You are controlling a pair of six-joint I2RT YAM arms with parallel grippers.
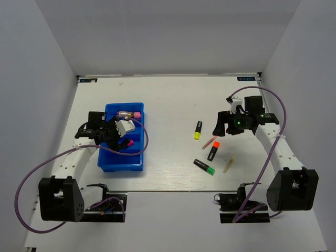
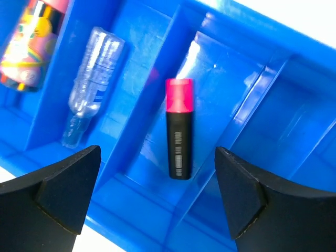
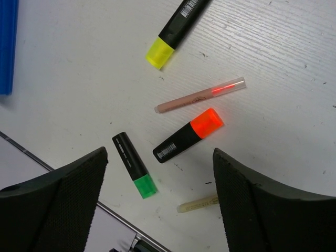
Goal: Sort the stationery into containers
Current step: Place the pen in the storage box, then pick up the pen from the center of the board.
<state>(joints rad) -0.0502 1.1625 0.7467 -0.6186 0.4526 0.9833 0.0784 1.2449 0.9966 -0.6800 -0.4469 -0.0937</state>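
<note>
L gripper (image 2: 157, 168) has jaws open wide over the blue tray (image 2: 252, 84); pink highlighter (image 2: 179, 131) lies in one compartment. R gripper (image 3: 160, 157) jaws open too, above orange highlighter (image 3: 188, 135).

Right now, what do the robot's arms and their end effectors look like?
The left arm and right arm are white with black joints and looping lilac cables. The left end effector and right end effector have black wedge-shaped fingers.
</note>
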